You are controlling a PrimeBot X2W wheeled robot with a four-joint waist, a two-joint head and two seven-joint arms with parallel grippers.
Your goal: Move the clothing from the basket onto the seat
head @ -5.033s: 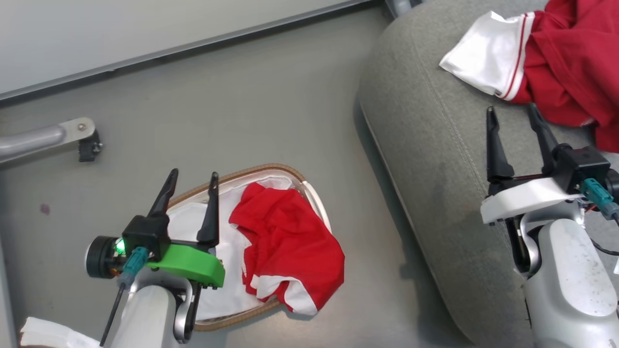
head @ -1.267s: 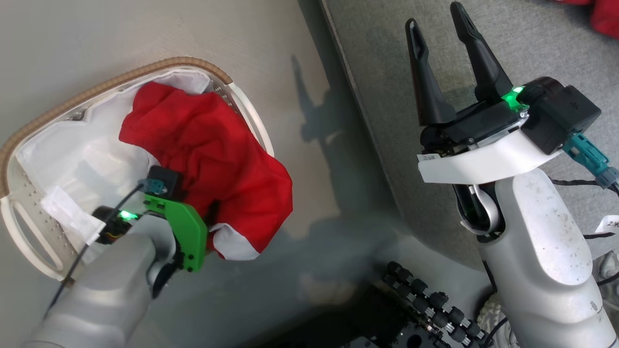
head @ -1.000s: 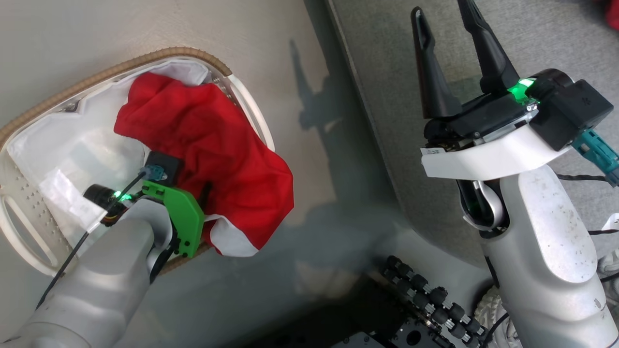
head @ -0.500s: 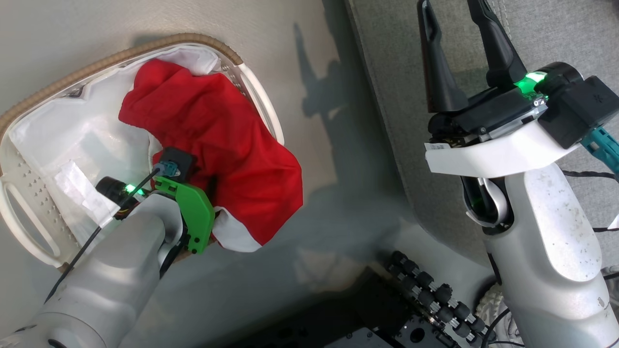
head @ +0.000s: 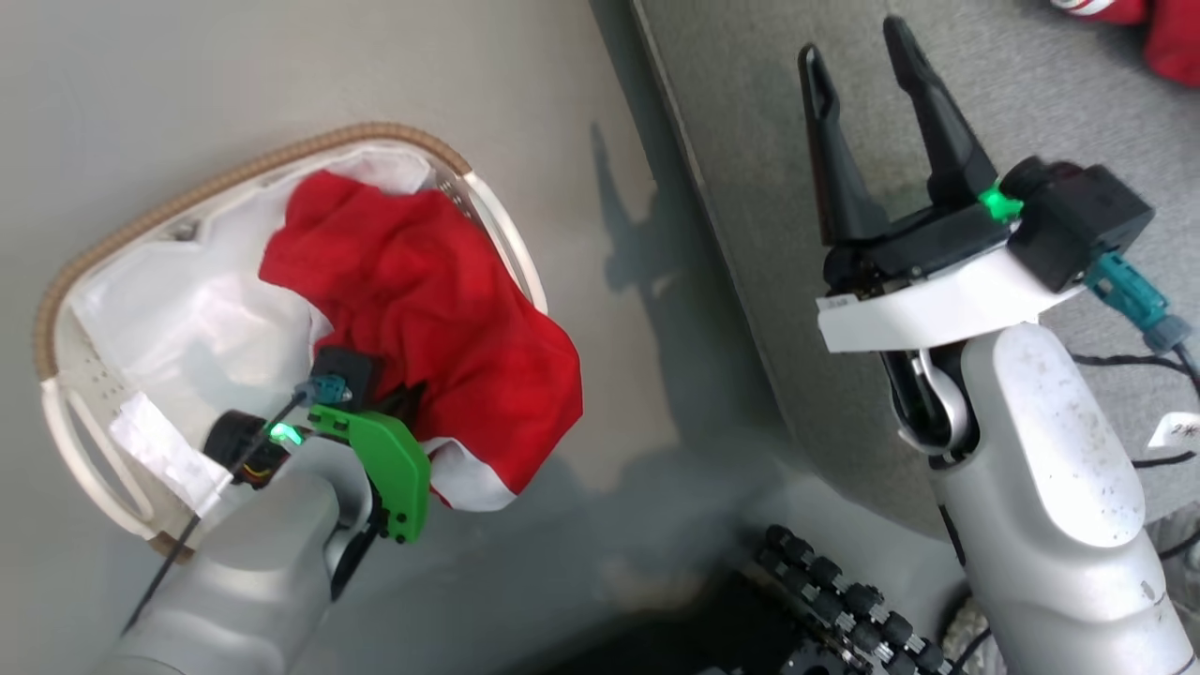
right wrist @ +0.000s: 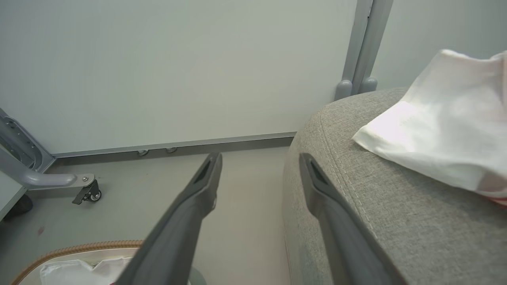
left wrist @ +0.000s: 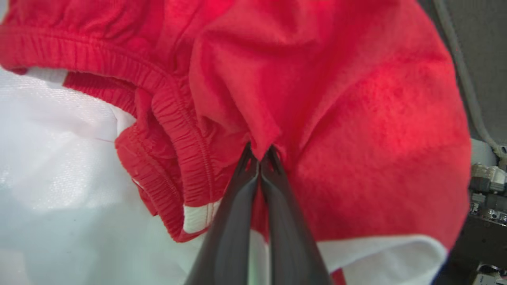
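A red garment (head: 441,319) with a white hem lies in the white basket (head: 70,441) and hangs over its right rim. My left gripper (left wrist: 259,154) is shut, pinching a fold of this red garment (left wrist: 356,130) beside its elastic waistband. In the head view the left gripper (head: 398,403) is on top of the cloth. The grey seat (head: 769,131) lies to the right, with a second red garment (head: 1162,37) at its far corner. My right gripper (head: 858,52) hovers open over the seat edge. The right wrist view shows that garment's white panel (right wrist: 443,122) on the seat (right wrist: 356,206).
The basket's brown woven rim (head: 234,173) and white liner (left wrist: 51,166) show on the grey floor (head: 281,75). My dark base with black rollers (head: 825,600) sits at the bottom. A wall (right wrist: 178,67) and a castered metal leg (right wrist: 59,182) stand beyond.
Five seconds ago the left gripper hung open above the basket; it now sits low in it, shut on the red garment. Over the last second the camera has shifted and the cloth bunched slightly.
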